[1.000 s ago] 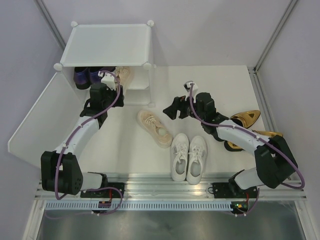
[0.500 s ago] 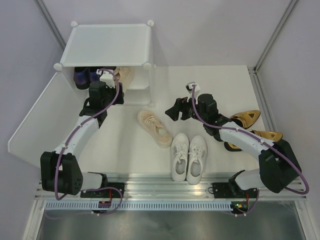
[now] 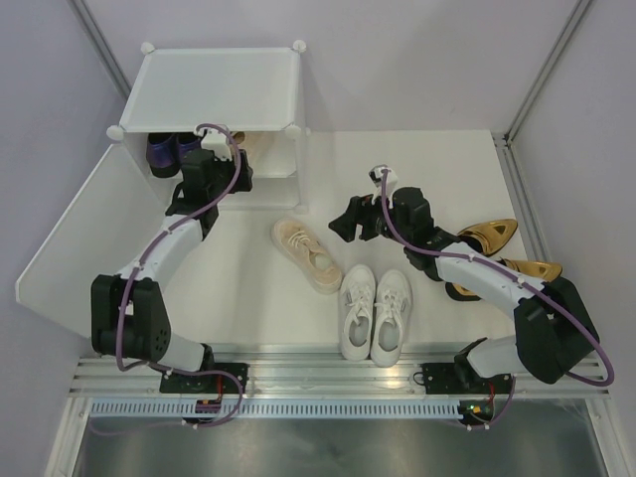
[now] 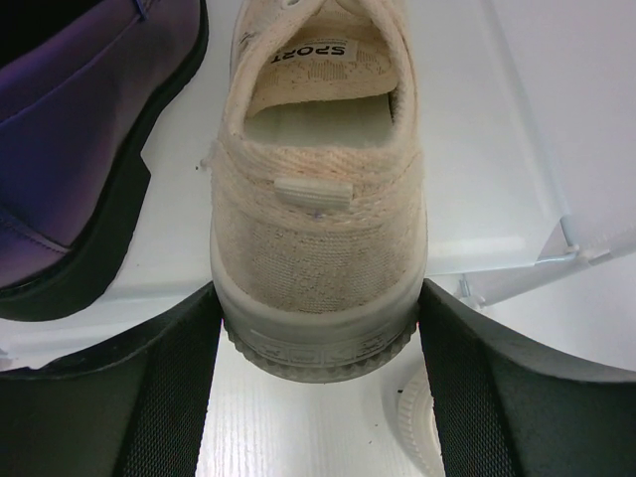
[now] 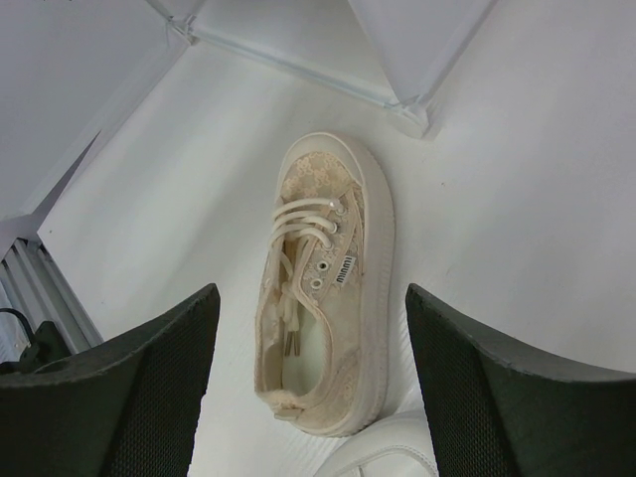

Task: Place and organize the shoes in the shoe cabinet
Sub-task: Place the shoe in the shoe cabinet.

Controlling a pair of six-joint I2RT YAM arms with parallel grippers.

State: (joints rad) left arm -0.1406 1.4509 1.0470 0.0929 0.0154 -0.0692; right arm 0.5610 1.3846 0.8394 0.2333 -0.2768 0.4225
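The shoe cabinet (image 3: pixel 214 89) stands at the back left with its door (image 3: pixel 75 224) swung open to the left. Purple loafers (image 3: pixel 164 151) sit in its upper compartment; one shows in the left wrist view (image 4: pixel 79 129). My left gripper (image 3: pixel 224 161) is at the cabinet mouth, shut on the heel of a beige sneaker (image 4: pixel 318 229), which lies on the upper shelf beside the loafer. My right gripper (image 3: pixel 343 221) is open and empty above the other beige sneaker (image 5: pixel 323 298), which lies on the table (image 3: pixel 308 254).
The white sneakers (image 3: pixel 378 310) stand side by side near the front edge, next to the loose beige sneaker. The gold heels (image 3: pixel 492 237) lie at the right beside my right arm. A round corner connector (image 4: pixel 415 422) sits just under my left gripper.
My left gripper has moved forward toward the cabinet, carrying the beige sneaker deeper into the upper compartment. My right arm has barely moved.
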